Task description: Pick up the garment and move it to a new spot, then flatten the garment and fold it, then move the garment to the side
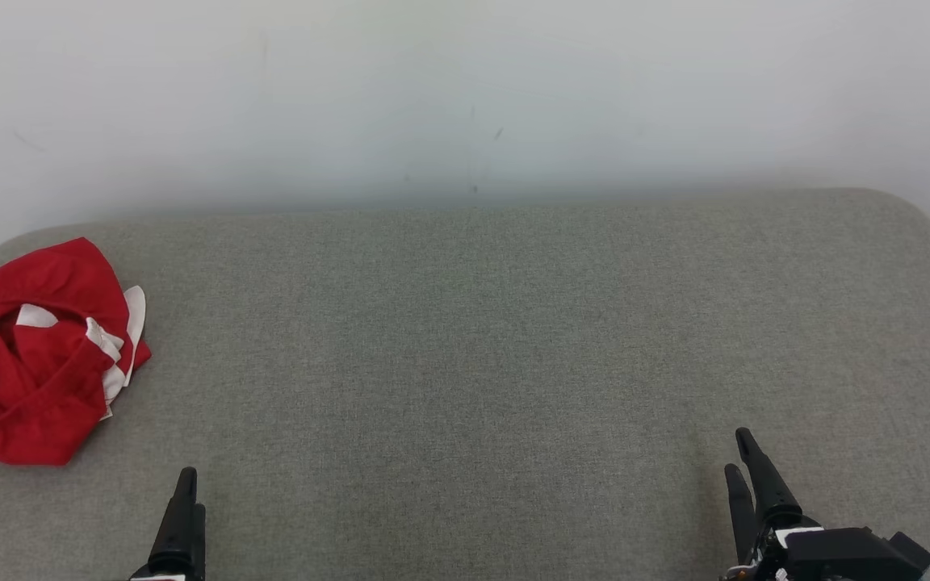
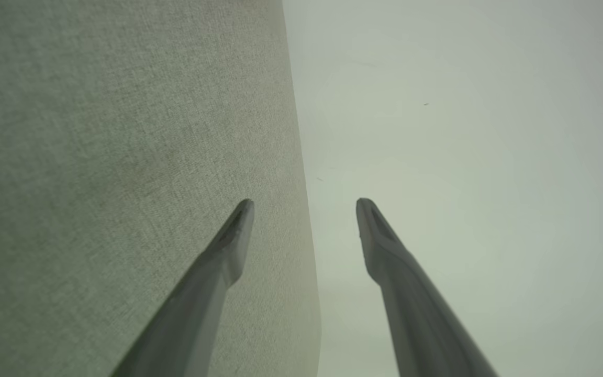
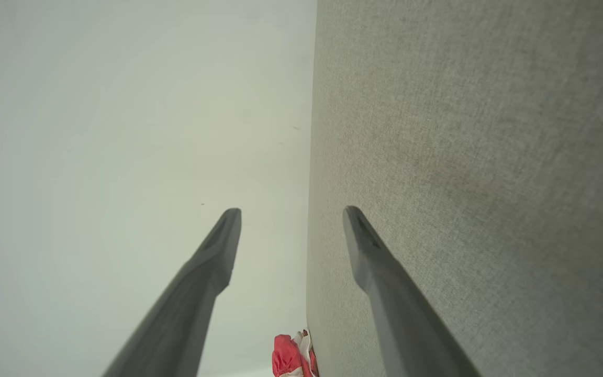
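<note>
Presently red-white garment (image 1: 29, 355) crumpled at left edge on desk (image 1: 473, 363); left gripper (image 2: 304, 203) lower left, right gripper (image 1: 738, 452) lower right; both spread apart, empty.

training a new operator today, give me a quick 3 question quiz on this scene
1. True or false: the garment lies crumpled at the left end of the grey surface.
2. The left gripper is: A) shut on the garment B) open and empty C) shut and empty.
3. Fill in: the garment is red and ____.
Key: 1 true; 2 B; 3 white.
</note>
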Controlling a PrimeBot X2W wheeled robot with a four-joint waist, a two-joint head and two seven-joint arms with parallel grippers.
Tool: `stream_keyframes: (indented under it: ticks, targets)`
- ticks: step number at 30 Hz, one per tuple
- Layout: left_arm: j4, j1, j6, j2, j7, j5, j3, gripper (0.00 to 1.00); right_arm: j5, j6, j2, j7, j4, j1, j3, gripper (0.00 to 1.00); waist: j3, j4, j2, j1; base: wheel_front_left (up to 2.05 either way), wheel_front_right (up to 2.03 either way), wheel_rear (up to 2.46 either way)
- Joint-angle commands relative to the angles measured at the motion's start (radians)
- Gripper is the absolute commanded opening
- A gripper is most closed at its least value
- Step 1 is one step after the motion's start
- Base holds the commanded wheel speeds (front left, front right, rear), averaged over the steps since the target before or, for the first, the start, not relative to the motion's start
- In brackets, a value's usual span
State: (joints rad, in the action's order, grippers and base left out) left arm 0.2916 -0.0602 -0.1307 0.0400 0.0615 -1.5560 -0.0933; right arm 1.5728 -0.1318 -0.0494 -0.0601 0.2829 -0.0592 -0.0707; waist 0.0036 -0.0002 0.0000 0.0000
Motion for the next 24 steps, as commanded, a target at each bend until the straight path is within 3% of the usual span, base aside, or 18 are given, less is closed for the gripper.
stream_keyframes:
  ticks: [1,15,24]
  targets:
    - [-0.018,-0.015,0.003,0.004,-0.013,0.039,0.002,1.00,-0.027,0.000,-0.003,0.013,-0.020,-0.025,0.009,1.00,0.000,0.000,-0.0001,0.0000,0.00,0.00,0.00]
    - [-0.062,-0.021,0.078,0.006,-0.078,0.352,0.045,1.00,-0.335,0.000,0.000,0.077,-0.030,-0.036,0.008,1.00,0.008,0.005,-0.0001,0.0000,0.00,0.00,0.00]
    - [-0.071,-0.026,0.097,0.007,-0.108,0.534,0.079,1.00,-0.509,0.001,0.000,0.107,-0.041,-0.039,0.022,1.00,0.012,0.009,-0.0001,0.0000,0.00,0.00,0.00]
